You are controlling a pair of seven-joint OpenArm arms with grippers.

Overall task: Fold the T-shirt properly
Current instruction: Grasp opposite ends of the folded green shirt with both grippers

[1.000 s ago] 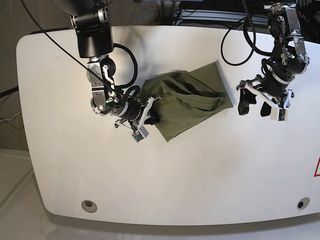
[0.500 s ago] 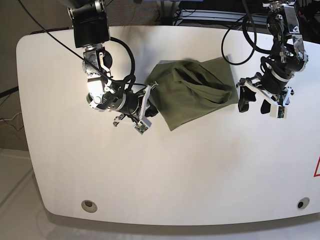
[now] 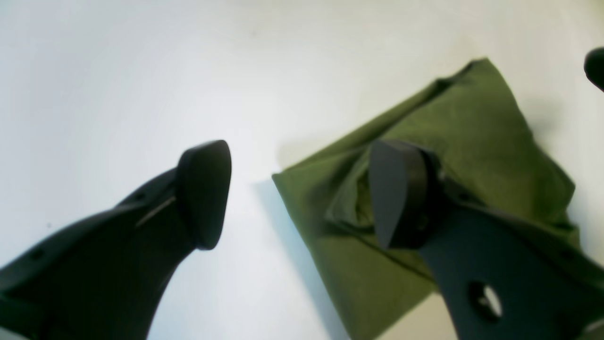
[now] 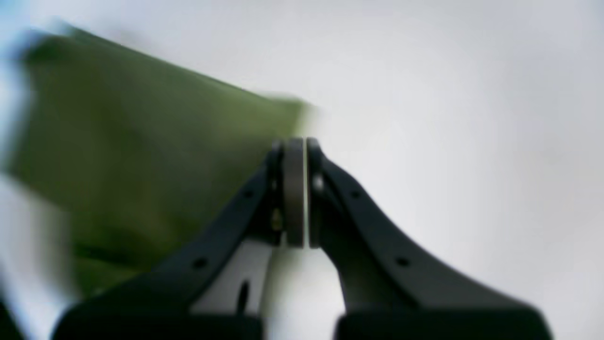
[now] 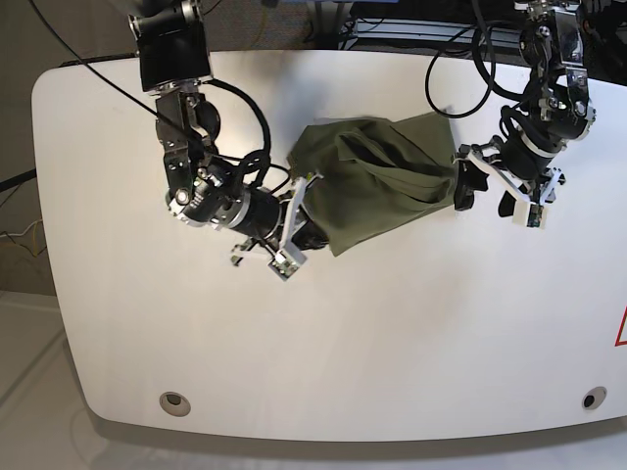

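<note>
T-shirt (image 5: 377, 181) lies as a folded olive-green bundle on the white worktop (image 5: 392, 333), upper-middle in base view, w/ creases and a pocket-like fold across its top layer. Right gripper (image 5: 299, 211) sits at the bundle's 8 o'clock edge; in the right wrist view its fingers (image 4: 295, 189) are pressed together w/ a pale strip between them, and no cloth can be made out in the pinch; view is blurred, so cannot tell if it touches the fabric (image 4: 141, 141). Left gripper (image 5: 487, 191) is at the bundle's 3 o'clock side, just beside the cloth edge. In the left wrist view it is spread wide (image 3: 299, 193), one fingertip (image 3: 394, 193) over the shirt (image 3: 472, 141), the other (image 3: 205, 191) over bare worktop (image 3: 118, 71), holding nothing.
</note>
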